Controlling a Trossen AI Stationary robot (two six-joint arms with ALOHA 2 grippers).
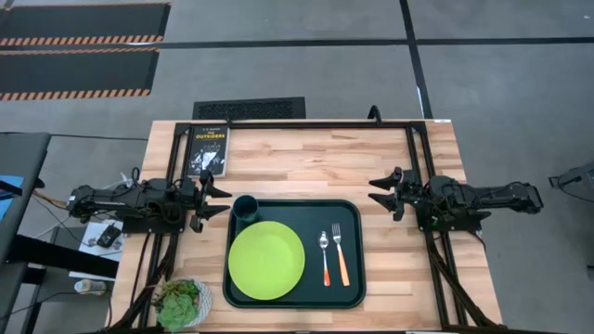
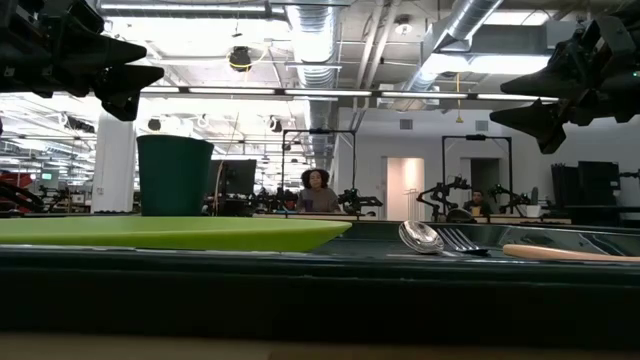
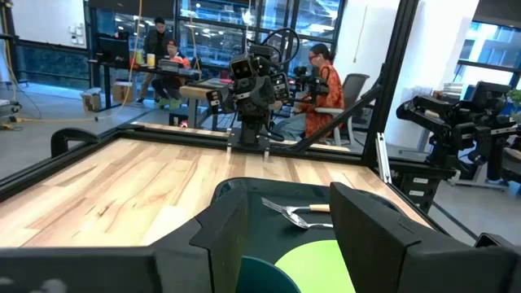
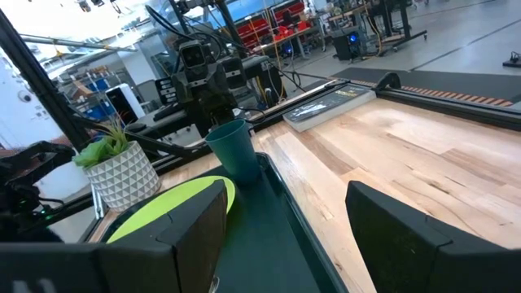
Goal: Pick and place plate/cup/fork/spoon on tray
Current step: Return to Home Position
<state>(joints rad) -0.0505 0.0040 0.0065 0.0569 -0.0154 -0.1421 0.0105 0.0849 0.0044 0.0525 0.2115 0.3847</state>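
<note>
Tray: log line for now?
tray: plate, cup, spoon, fork on it | left tool open beside tray | right tool open beside tray

Both arms lie low and level (one at each side), the left gripper [image 1: 223, 201] facing the right gripper [image 1: 374, 190], fingers spread and holding nothing.

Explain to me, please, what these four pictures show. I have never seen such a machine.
It is a robot with two dark arms at a wooden table. One picture looks down from above, one looks level across the table top, and two come from cameras on the wrists. The left gripper and the right gripper hang open at either side and hold nothing. On the dark green tray are the lime plate, the teal cup, the spoon and the fork. A black book and a potted plant rest off the tray.
</note>
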